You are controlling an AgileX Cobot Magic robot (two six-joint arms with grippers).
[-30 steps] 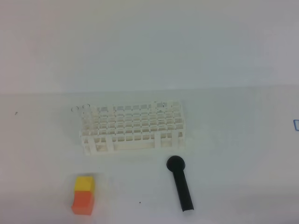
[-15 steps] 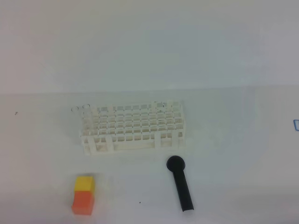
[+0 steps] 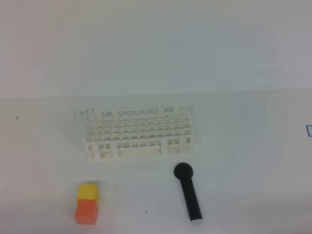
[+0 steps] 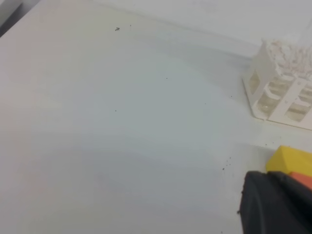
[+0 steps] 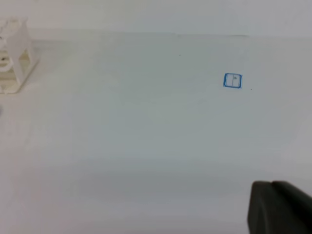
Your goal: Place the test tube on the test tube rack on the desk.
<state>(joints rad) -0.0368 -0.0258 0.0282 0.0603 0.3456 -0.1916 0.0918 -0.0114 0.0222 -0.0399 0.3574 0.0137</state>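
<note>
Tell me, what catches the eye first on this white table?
The white rack full of small square holes sits mid-table, the biggest thing there. In front of it to the right lies a black round-headed tool, and to the left a small block, yellow on top and orange below.

White desk (image 5: pixel 146 146), test tube rack (image 5: pixel 13 53) corner far left, blue square mark (image 5: pixel 232 81), my dark gripper finger bottom right.
</note>
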